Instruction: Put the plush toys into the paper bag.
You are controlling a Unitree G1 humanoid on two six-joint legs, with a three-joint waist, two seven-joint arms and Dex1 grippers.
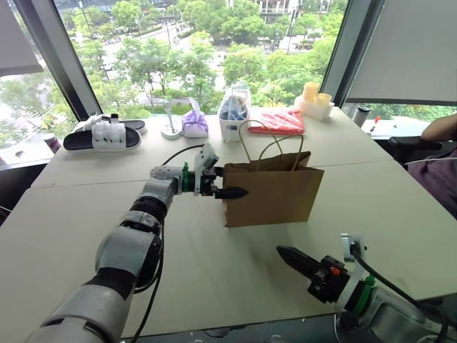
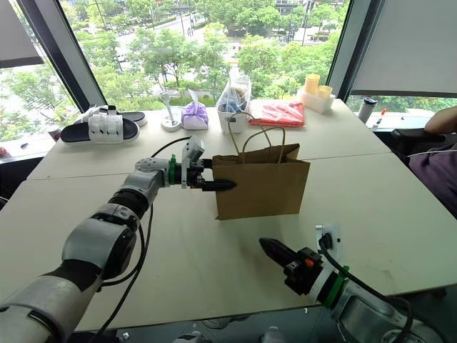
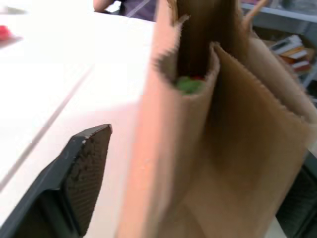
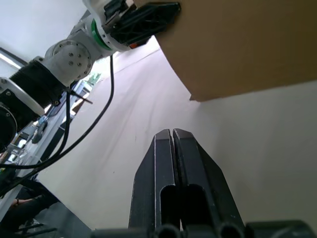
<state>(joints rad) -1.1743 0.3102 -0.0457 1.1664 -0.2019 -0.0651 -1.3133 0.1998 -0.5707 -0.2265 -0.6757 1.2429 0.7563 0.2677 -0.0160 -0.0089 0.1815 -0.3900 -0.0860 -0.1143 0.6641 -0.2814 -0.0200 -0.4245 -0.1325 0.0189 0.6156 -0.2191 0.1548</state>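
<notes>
- Brown kraft made up the paper bag (image 1: 271, 194), standing upright just beyond the left gripper (image 1: 227, 181); its near narrow side lay between that gripper's spread fingers, one dark ribbed pad (image 3: 86, 168) outside the front wall, and whether any pad touched the paper could not be told
- the bag's long axis ran crosswise, away from the left gripper's tips, its mouth open upward with thin twine handles looping above
- deep in the folded gusset showed a patch of green with a speck of red, probably the green plush toy (image 3: 189, 84); the orange one's place could not be told
- the right gripper (image 1: 296, 261), fingers pressed flat together and empty, hung low and well short of the bag; the left arm was plainly nearer
- the paper looked matte, creased and thin; the table (image 1: 86, 214) beneath was smooth and pale
</notes>
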